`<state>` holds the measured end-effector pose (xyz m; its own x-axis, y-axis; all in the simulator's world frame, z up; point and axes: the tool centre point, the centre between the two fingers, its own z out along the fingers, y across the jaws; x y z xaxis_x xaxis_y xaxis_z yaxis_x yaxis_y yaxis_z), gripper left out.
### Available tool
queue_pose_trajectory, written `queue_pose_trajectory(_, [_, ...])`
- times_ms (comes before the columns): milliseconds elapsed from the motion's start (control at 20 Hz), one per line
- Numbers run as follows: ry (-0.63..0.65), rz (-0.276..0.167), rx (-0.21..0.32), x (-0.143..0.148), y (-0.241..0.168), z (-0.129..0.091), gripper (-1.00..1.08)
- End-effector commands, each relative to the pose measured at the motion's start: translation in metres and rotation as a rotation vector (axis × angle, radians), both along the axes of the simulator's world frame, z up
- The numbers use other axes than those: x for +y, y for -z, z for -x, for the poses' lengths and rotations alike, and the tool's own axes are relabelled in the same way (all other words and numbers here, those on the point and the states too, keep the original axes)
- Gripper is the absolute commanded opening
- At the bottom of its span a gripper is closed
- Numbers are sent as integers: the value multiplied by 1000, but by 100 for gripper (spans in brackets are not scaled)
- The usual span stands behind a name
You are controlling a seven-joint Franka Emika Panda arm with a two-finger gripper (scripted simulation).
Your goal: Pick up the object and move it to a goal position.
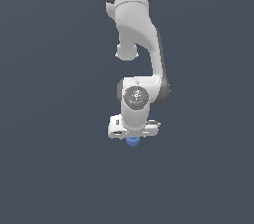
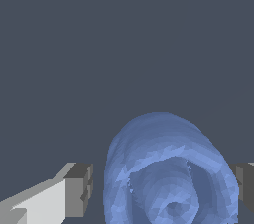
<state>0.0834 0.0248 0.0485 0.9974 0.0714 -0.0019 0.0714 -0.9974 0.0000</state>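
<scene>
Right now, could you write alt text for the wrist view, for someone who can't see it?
A ridged blue object fills the lower part of the picture, sitting between the two grey fingertips of the robot's tool. One fingertip stands clear of it with a gap; the other is at its edge. Behind is plain dark grey.
</scene>
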Motion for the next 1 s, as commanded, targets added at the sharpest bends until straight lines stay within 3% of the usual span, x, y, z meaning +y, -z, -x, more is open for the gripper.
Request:
queue_pose_trajectory(0, [0, 0, -2, 0, 5, -1, 100])
queue_pose_trajectory(150, [0, 0, -2, 0, 4, -2, 100])
queue_pose_trajectory(200, [0, 0, -2, 0, 4, -2, -100])
queue_pose_trajectory(950, [0, 0, -2, -1, -1, 0, -100])
